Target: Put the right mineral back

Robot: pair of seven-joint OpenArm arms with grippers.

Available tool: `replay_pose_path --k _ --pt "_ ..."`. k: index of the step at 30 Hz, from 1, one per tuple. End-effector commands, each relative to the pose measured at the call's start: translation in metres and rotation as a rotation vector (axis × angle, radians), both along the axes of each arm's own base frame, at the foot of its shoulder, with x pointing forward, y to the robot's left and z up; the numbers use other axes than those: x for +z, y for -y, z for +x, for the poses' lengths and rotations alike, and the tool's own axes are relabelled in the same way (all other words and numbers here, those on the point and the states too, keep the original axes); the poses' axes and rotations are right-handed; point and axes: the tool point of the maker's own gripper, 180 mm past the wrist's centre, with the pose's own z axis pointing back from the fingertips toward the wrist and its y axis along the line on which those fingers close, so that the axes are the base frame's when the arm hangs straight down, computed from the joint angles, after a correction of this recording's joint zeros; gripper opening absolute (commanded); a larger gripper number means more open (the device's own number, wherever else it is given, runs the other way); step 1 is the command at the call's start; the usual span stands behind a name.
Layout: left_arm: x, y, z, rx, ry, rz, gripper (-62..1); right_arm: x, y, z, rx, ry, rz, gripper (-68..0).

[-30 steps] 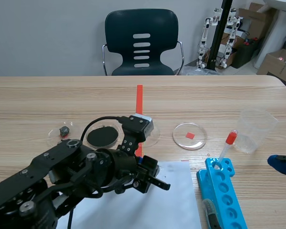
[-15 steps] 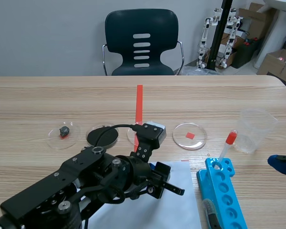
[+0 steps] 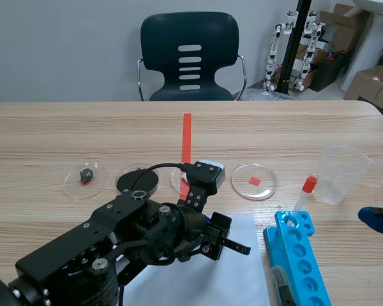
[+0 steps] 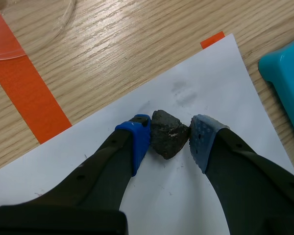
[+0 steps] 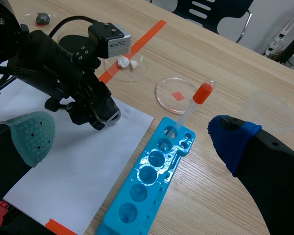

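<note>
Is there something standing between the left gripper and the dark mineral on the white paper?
Nothing visible does. The dark mineral lies on the white paper, directly between the pads of the left gripper, and the pads press against its two sides.

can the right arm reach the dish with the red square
Probably: the right gripper is open, the dish lies ahead, but the dropper in the blue rack stands between.

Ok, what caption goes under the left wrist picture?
Left tool pinching a dark rock on white paper.
</note>
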Motion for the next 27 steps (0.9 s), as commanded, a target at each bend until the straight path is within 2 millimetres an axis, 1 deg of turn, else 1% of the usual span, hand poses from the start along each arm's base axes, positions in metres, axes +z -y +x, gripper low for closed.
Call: replay_pose_path --k 1,2,4,12,14,19,20,24,27 --pt "0.003 0.0 0.004 0.003 0.017 0.005 -49.1 0.011 -0.003 0.005 0.006 0.04 0.015 0.4" --pt "0.003 0.0 0.005 0.003 0.019 0.004 -48.9 0.011 -0.003 0.005 0.006 0.04 0.015 0.4" --pt "0.004 0.0 0.005 0.004 0.023 0.003 -45.7 0.011 -0.003 0.005 0.006 0.04 0.015 0.4" --pt "0.005 0.0 0.007 0.007 0.032 -0.002 -24.8 0.011 -0.003 0.005 0.006 0.04 0.015 0.4" --pt "0.005 -0.001 0.007 0.008 0.038 -0.001 -18.7 0.011 -0.003 0.005 0.006 0.04 0.015 0.4" --pt "0.01 -0.007 0.009 0.012 0.067 -0.006 -0.7 0.011 -0.003 0.005 0.006 0.04 0.015 0.4" --pt "0.012 -0.007 0.01 0.011 0.073 -0.007 1.4 0.012 -0.003 0.005 0.006 0.041 0.016 0.4" --pt "0.023 -0.011 0.009 0.009 0.109 -0.016 1.4 0.011 -0.003 0.005 0.006 0.04 0.015 0.4" --pt "0.034 -0.013 0.008 0.007 0.152 -0.036 1.4 0.011 -0.003 0.005 0.006 0.04 0.015 0.4"
